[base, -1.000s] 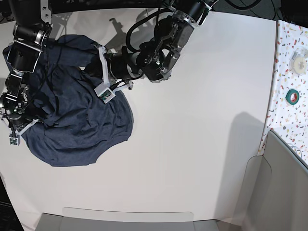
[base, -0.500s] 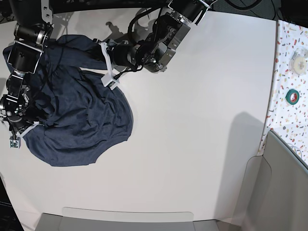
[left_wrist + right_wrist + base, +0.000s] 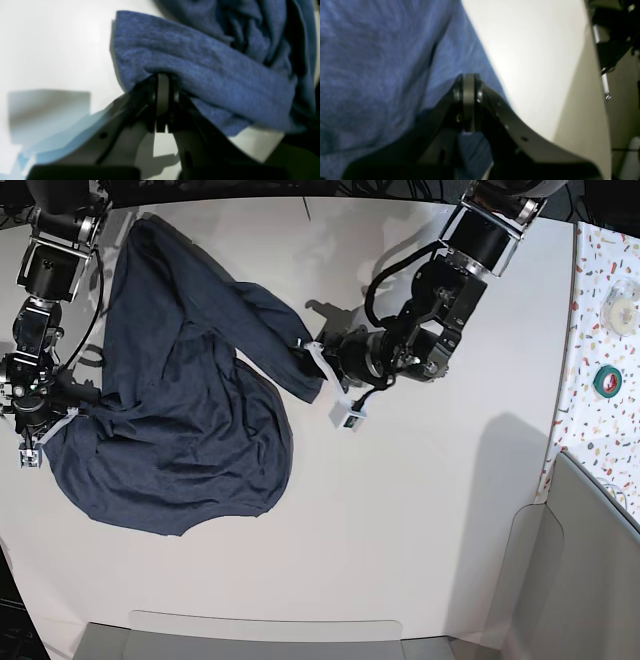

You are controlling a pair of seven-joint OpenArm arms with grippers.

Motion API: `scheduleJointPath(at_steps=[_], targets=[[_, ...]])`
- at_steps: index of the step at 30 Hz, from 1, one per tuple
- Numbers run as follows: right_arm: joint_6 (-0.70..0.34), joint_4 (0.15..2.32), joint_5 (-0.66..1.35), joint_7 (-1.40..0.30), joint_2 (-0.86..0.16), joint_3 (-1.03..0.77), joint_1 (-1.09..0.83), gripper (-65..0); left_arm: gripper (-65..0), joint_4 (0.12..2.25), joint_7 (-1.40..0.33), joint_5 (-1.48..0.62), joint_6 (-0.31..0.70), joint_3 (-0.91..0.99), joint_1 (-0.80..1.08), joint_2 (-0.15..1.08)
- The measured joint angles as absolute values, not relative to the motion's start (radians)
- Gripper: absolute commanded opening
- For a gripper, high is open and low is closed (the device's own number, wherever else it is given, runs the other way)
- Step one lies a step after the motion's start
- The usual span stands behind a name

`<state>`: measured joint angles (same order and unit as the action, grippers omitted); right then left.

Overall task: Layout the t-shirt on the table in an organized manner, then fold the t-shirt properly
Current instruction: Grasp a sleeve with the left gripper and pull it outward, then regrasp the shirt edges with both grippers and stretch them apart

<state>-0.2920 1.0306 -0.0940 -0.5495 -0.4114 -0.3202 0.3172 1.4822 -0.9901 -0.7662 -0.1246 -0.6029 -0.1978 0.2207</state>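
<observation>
— We saw the t-shirt at the left of the table, drawn out from a bunch toward frame centre by our left pincer: spreading had begun, folding not.

— Up close, it pinched a fold; our right pincer, pressed together, gripped cloth at the left edge, which the base view barely showed.

t-shirt on table left side, grippers at its edges
</observation>
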Motion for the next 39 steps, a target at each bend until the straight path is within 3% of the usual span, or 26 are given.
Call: scheduleJointPath(at_steps=[8,15,20,23,27,30,34,39], targets=[[-0.299,1.324,-0.086,-0.749,-0.331,-0.317,0.128,-65.0,-64.4,1.318,-0.958,-0.707,-0.147,-0.41,-0.325,0.333],[-0.3,1.684,-0.087,-0.927,-0.273,-0.32,-0.058,-65.0,-64.3,1.055,-0.81,-0.702,-0.152,-0.4,-0.49,0.376],[-0.471,1.876,-0.08,-1.106,-0.189,-0.31,-0.136,-65.0,-64.2,0.922,-0.726,-0.703,-0.07,-0.403,-0.604,0.316],[-0.52,2.0,-0.087,-1.15,-0.144,-0.316,-0.171,-65.0,-60.5,0.968,-0.755,-0.698,-0.043,-0.4,-0.632,0.297],[-0.525,2.033,-0.08,-1.147,-0.131,-0.333,-0.122,-65.0,-46.0,1.196,-0.934,-0.71,-0.025,-0.376,-0.616,0.296],[-0.527,2.033,-0.108,-1.157,-0.101,-0.379,-0.017,-65.0,-42.3,1.42,-1.044,-0.715,-0.027,-0.225,-0.511,0.292],[-0.521,1.925,-0.09,-1.137,-0.078,-0.383,0.183,-65.0,-46.7,1.665,-1.203,-0.694,0.017,-0.147,-0.313,0.304],[-0.49,1.545,-0.123,-1.105,-0.088,-0.35,0.419,-65.0,-64.4,1.791,-1.251,-0.708,0.065,-0.154,-0.106,0.271]])
